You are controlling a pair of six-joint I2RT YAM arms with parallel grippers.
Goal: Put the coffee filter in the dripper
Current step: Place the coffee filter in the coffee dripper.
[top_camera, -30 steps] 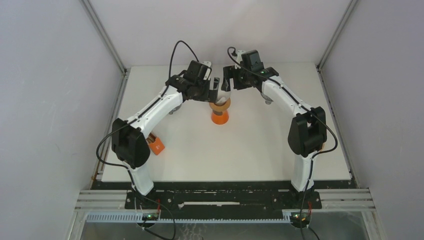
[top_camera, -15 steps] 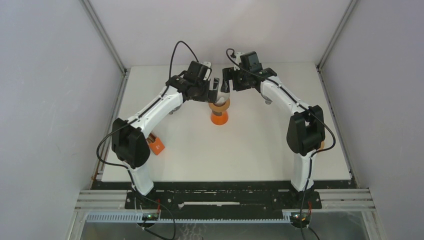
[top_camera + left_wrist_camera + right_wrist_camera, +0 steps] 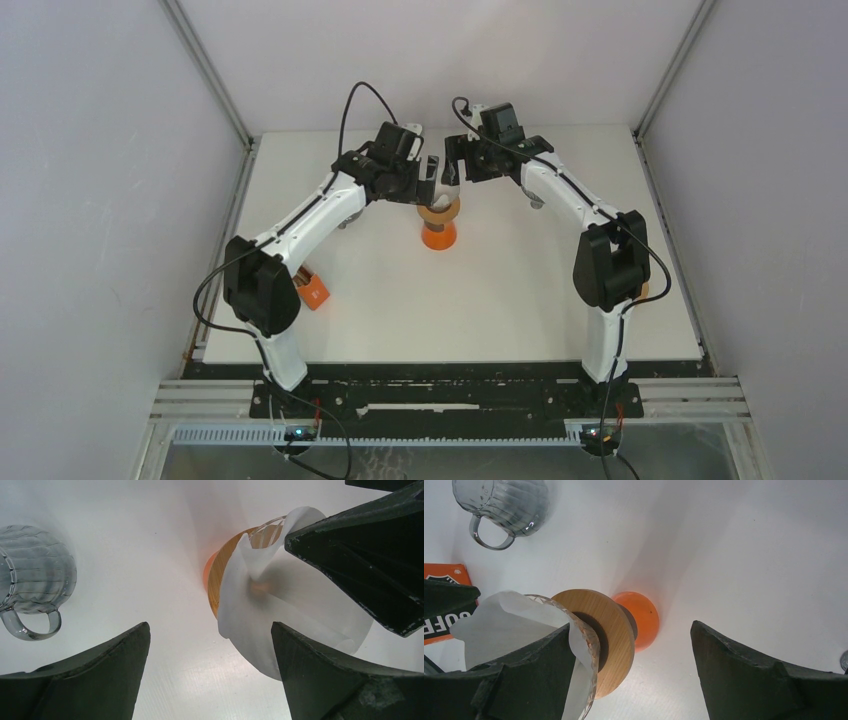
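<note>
The dripper (image 3: 438,214) is a glass cone with a wooden collar (image 3: 611,630) on an orange base (image 3: 642,618), standing mid-table. The white paper filter (image 3: 280,612) sits in the cone's mouth, its edges sticking out past the rim; it also shows in the right wrist view (image 3: 499,622). My left gripper (image 3: 210,626) is open and empty, just left of the dripper, with its right finger beside the filter. My right gripper (image 3: 630,626) is open, one finger (image 3: 524,680) against the filter at the cone's rim, the other clear on the far side. In the top view the left gripper (image 3: 431,178) and right gripper (image 3: 452,168) nearly meet above the dripper.
A ribbed glass pitcher (image 3: 35,580) stands left of the dripper, also in the right wrist view (image 3: 504,505). An orange box (image 3: 313,291) lies near the left arm's elbow. White walls enclose the table on three sides.
The right arm shifted slightly to the left a second ago. Since half a second ago nothing has visibly moved.
</note>
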